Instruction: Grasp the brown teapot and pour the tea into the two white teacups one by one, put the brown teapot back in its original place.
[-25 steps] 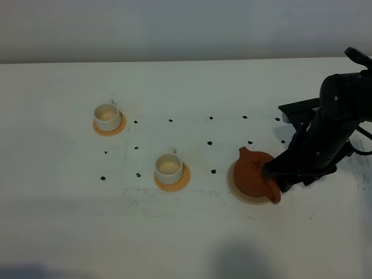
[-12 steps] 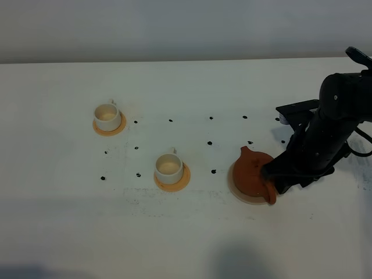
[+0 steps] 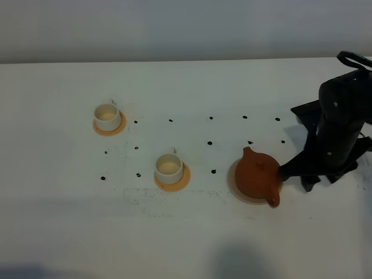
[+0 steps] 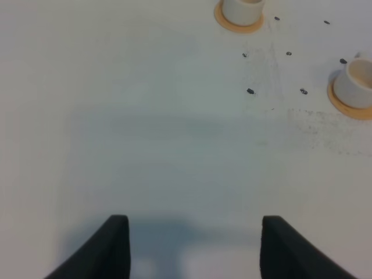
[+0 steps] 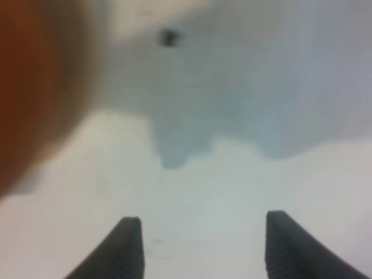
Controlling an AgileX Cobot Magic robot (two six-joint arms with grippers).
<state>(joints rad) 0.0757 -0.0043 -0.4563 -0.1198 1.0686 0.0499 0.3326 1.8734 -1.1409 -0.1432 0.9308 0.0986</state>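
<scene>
Brown teapot (image 3: 257,174) sitting on beige coaster (image 3: 232,180), right tool (image 5: 200,247) standing released and empty just beside it, left tool (image 4: 195,244) hovering released over worktop (image 4: 145,145), two white teacups (image 3: 107,116) (image 3: 168,167) standing well apart from teapot.

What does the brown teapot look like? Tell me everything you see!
The brown teapot is squat, round and reddish-brown, like matte clay. One short part sticks out toward the far side, another toward the near right. It stands upright on a round pale beige coaster on the right part of the white table. The right gripper is close beside it, jaws open and empty; whether it touches the pot cannot be told.
</scene>
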